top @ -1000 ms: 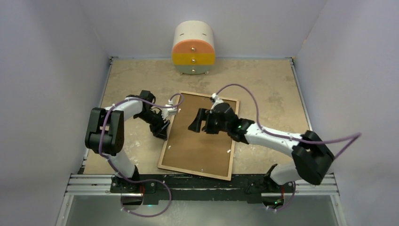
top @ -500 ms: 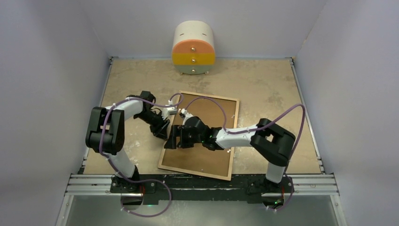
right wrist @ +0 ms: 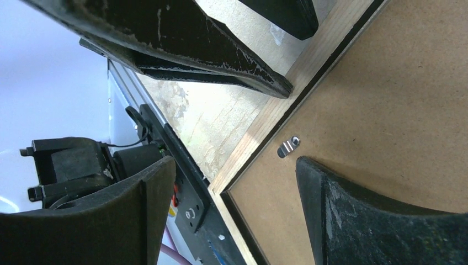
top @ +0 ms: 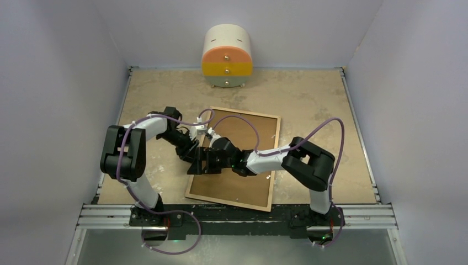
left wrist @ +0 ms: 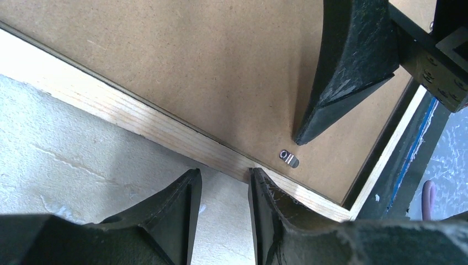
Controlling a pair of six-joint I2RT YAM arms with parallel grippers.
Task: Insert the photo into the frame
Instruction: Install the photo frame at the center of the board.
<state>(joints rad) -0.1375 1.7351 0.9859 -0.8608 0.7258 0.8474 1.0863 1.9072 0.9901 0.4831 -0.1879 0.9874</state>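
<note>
Frame (left wrist: 138, 121) and drawers (top: 227, 58) on table (top: 309, 105)

A: "Did the frame (top: 232, 202) show its front?"
B: "No, it lay face down on the counter (top: 309, 105). The right hand (top: 207, 163) covered part of its left edge, and both wrist views cropped it."

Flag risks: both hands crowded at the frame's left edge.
1. Collision: the right hand and left hand work the same stretch of the frame, close together.
2. The metal tab is small; the right hand may slip off and gouge the backing board.
3. Nothing visibly clamps the frame; a sideways push could slide it.
</note>
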